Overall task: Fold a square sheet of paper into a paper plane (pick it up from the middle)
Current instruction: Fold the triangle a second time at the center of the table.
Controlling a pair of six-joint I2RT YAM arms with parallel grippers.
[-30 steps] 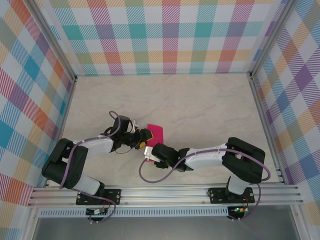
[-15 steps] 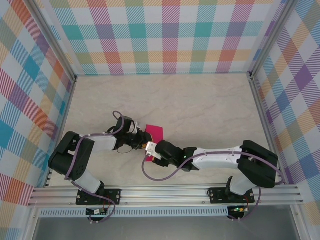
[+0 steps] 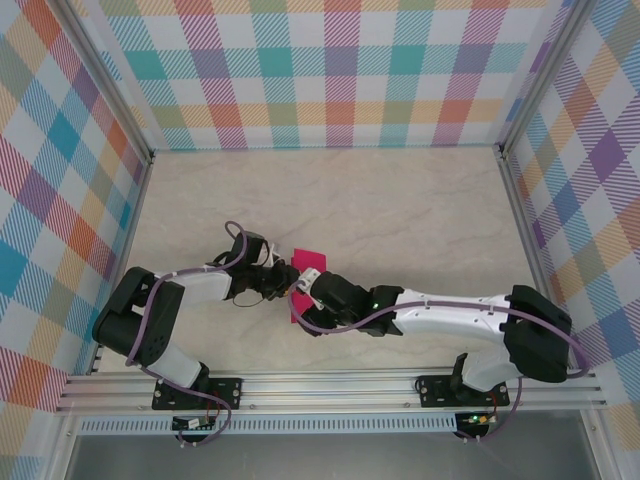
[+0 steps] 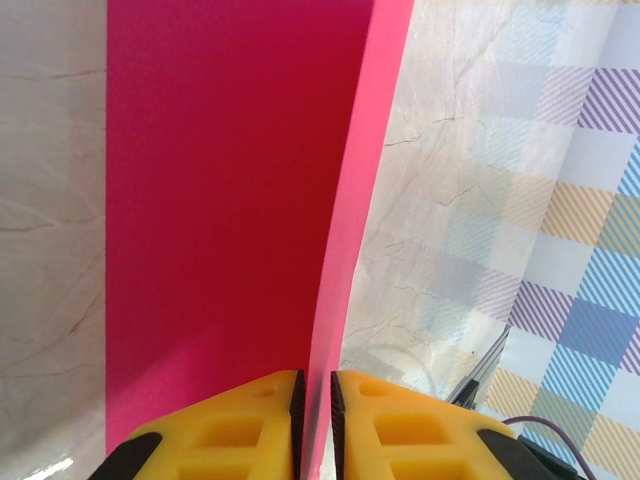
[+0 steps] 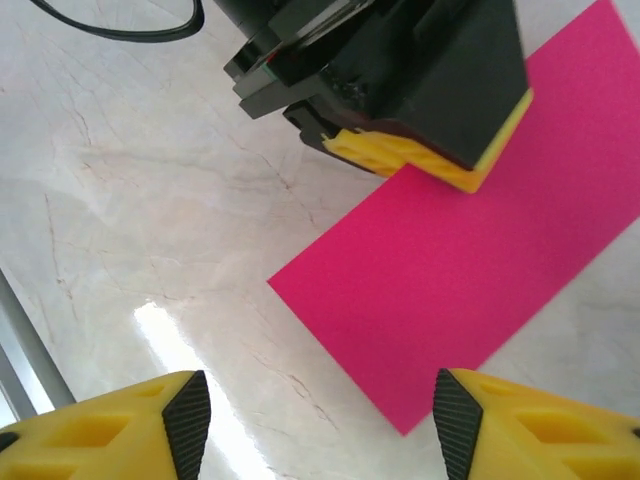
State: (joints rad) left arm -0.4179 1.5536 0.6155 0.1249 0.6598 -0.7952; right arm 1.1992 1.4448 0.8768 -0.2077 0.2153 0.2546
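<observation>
At the near middle of the worktop (image 3: 420, 200), the right pincer (image 5: 318, 425) hovers with its fingers spread wide and nothing between them, just over the closer edge of the pink paper (image 5: 470, 270). Just beyond it, the left pincer (image 4: 318, 385) is clamped on a raised flap of that sheet, while the rest lies flat. This looks like an early lengthwise fold, with no nose or wings shaped yet. The two pincers crowd each other, and the checked walls (image 3: 330, 70) stand well apart.

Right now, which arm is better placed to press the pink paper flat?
The right arm, probably: its jaws hang open over the paper, free to press. The left arm has its jaws shut on the paper's raised edge.
</observation>
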